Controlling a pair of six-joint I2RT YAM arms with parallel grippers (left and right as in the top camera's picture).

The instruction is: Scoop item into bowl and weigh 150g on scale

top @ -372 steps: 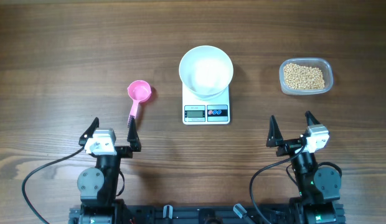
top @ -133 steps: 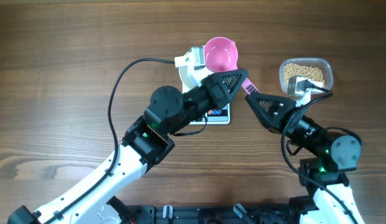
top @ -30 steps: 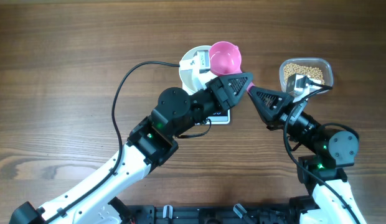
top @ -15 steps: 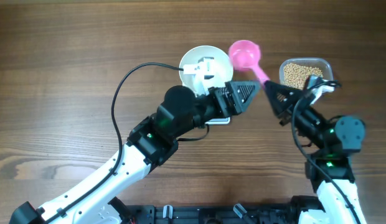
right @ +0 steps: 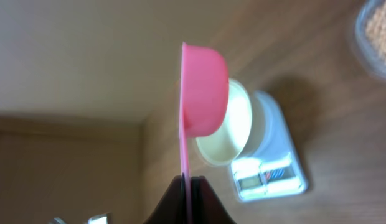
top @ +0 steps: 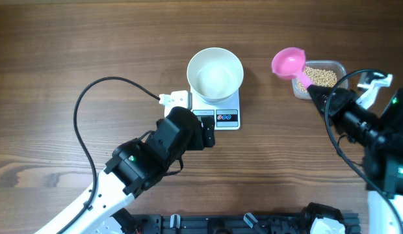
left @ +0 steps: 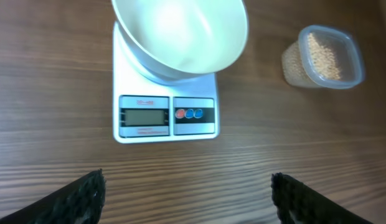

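Bowl (top: 215, 75) stands unobstructed from above; the pink scoop (top: 288, 62) overhangs the tub (top: 328, 63).

my round white bowl (top: 215, 73) sits upright and empty on the far part of my flat white scale (top: 216, 118), whose grey display and dark buttons face near. my tan beans (top: 322, 76) lie in a clear tub (top: 345, 78), well apart on the right.

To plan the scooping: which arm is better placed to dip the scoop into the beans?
Right: the right gripper is shut on the pink scoop, next to the beans; the left gripper is open and empty by the scale.
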